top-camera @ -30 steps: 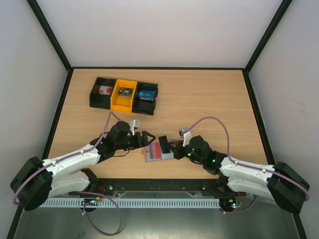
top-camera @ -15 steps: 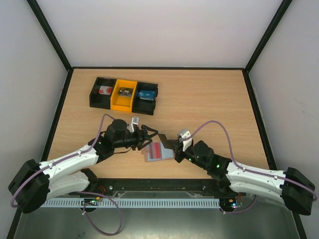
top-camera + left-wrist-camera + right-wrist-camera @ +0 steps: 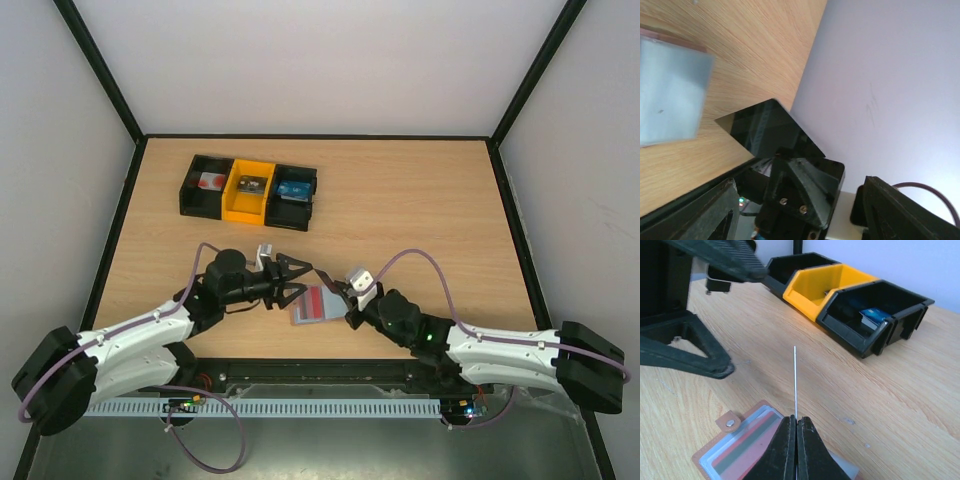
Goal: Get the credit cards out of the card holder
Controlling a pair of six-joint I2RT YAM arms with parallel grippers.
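Right fingers (image 3: 782, 447) pinching a card (image 3: 771, 131) upright, card holder (image 3: 740, 440) just below

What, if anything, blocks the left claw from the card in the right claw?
Probably nothing, so yes. The open left claw faces the card, held clear above the card holder by the shut right claw.

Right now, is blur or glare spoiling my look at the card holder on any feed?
Left wrist view: card holder is a blurred pale patch at the left edge; the credit card is crisp, with a faint reflection. Right wrist view: holder sharp; the card in the right claw shows only edge-on. Top view: soft even light, no glare.
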